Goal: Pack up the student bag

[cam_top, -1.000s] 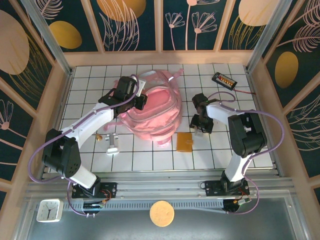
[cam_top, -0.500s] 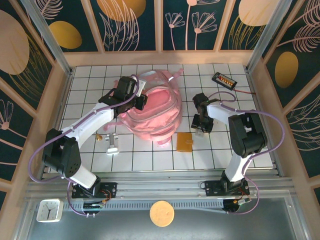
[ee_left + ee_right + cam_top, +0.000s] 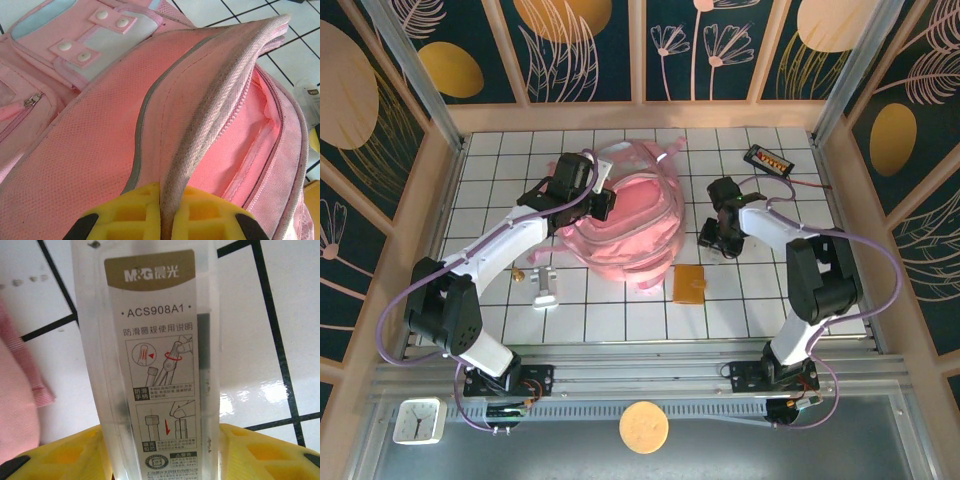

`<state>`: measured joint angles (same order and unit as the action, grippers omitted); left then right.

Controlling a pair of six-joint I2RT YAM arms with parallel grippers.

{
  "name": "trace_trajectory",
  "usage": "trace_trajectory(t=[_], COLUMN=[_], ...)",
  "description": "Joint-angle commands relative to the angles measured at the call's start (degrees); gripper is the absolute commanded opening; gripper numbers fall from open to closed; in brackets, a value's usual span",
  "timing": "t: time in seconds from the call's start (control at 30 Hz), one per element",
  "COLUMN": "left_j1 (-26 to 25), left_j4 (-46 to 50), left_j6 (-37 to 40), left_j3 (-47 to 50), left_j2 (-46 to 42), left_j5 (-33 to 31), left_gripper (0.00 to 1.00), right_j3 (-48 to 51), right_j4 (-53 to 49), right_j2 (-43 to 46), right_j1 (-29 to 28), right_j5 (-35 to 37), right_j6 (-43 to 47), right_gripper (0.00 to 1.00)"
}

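Shifted toward 11 o'clock, the right claw (image 3: pixel 715 238) is closing on a clear case (image 3: pixel 155 365) marked "M&G ACS908A1". The zippered edge of the student bag (image 3: pixel 625 225) is pinched by the left claw (image 3: pixel 167 220).

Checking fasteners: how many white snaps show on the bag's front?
4 on the student bag: two on the upper tab, two on the lower tab; more may be hidden.
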<state>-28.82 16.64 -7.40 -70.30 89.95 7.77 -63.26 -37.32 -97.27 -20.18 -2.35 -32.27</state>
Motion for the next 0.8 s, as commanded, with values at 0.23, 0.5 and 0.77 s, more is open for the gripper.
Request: trace_trajectory(t=[0.23,0.5,0.77], left_j1=[-0.1,-0.06,-0.01], left_j4=[-1.81,-1.7,-2.32], left_j6=[-3.32,-4.05,-5.42], left_j3=[0.46,-0.49,-2.04], left_j2=[-0.58,-0.21,0.52], left_j5=[4.54,5.85,7.54], left_gripper=[0.0,0.0,0.0], right_j3=[-2.52,-3.51,-6.79], right_j4=[0.96,2.32,2.78], right_j2=[2.66,6.45,10.55], right_j1=[0.11,-0.12,-1.88], right_j5=[-5.7,-9.5,-12.37], right_j6=[-0.42,-3.21,-6.3], right_gripper=[0.5,0.49,0.49])
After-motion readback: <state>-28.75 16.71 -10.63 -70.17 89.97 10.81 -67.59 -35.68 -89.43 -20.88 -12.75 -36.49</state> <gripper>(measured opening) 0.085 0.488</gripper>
